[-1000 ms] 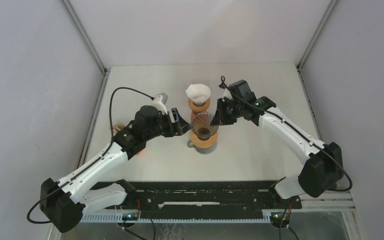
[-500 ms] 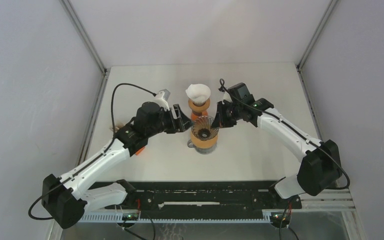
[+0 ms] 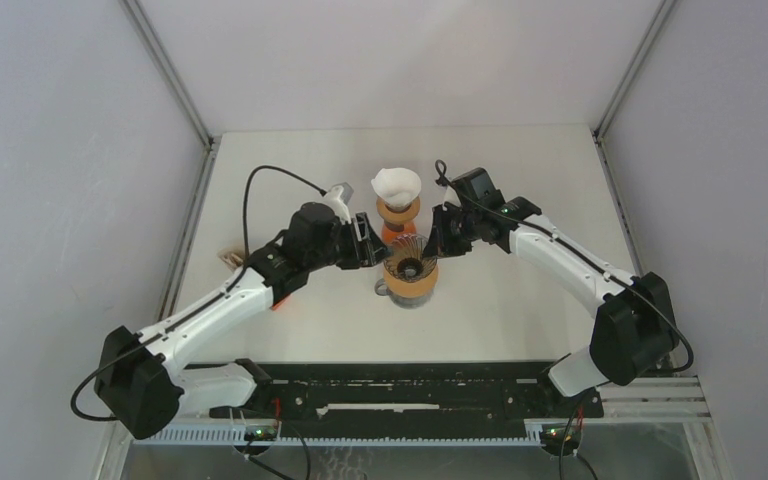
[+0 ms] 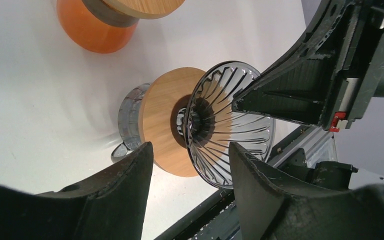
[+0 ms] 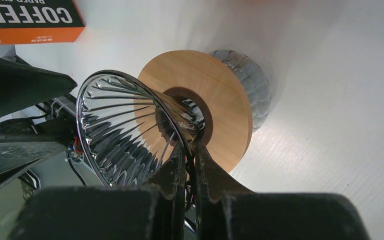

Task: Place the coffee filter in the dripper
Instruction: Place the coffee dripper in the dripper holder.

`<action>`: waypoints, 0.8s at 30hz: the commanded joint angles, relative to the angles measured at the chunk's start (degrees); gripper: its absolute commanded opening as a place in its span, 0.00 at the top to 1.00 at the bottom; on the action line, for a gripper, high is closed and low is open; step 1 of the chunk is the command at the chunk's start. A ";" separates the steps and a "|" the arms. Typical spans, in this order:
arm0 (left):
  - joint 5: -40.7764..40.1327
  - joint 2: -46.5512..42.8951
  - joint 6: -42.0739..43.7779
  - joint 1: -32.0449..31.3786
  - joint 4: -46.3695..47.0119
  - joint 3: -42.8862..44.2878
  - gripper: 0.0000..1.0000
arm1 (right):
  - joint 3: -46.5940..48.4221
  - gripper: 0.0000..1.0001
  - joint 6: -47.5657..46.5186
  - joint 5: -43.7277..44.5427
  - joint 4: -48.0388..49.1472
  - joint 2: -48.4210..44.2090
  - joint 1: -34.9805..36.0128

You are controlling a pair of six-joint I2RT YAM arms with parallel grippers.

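Note:
The glass dripper (image 3: 408,257) with a wooden collar sits on a glass cup at the table's middle. It also shows in the left wrist view (image 4: 230,130) and the right wrist view (image 5: 125,130). The white coffee filter (image 3: 397,184) rests on top of an orange-and-wood stand (image 3: 397,213) just behind it. My right gripper (image 3: 440,240) is shut on the dripper's right wall, pinching the glass (image 5: 190,147). My left gripper (image 3: 372,246) is open and empty at the dripper's left side, its jaws apart around the rim's edge (image 4: 190,150).
An orange coffee box (image 5: 30,20) lies on the table to the left, partly under my left arm (image 3: 278,301). The orange stand's base (image 4: 92,32) stands close behind the dripper. Metal frame posts rise at the back corners.
My left gripper has moved right and toward the back, closer to the dripper. My right gripper has stayed shut on the dripper, shifting only slightly.

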 commanded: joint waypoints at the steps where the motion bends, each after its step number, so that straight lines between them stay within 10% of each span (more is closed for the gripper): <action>1: 1.59 1.58 0.11 -0.56 2.38 4.47 0.40 | -0.15 1.00 -1.22 1.29 1.56 0.30 0.43; 24: 5.09 10.34 3.70 -1.76 -0.35 6.37 0.89 | -2.79 1.00 -3.01 4.37 0.16 3.26 1.12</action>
